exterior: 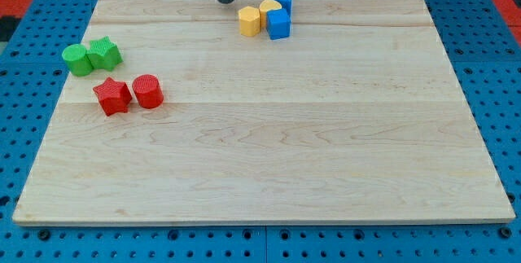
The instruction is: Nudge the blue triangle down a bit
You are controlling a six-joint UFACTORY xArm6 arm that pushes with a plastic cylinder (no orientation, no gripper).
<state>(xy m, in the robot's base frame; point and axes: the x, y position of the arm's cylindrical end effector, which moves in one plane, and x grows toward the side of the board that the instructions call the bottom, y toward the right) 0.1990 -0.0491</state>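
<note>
1. Wooden counter fills most of the view, resting on a blue pegboard.
2. My tip, the lower end of the dark rod that serves as end effector, sits at the view's top, just left of centre, near the counter's far edge. It is a plain rod: nothing to open or close, nothing gripped, touching no block.
3. Cluster of four blocks to the tip's right, near the view's top: a yellow block on the left, a second yellow block behind it, a blue block at the front right, and another blue block at the back.
4. The rear blue block looks to be the blue triangle; shape is hard to make out, as it is partly hidden by its neighbours. It lies to the right of my tip, at about the same height in the view, apart from it, with the yellow blocks nearer the tip.
5. View's left: a green cylinder touching a green star.
6. Just below them: a red star beside a red cylinder.
</note>
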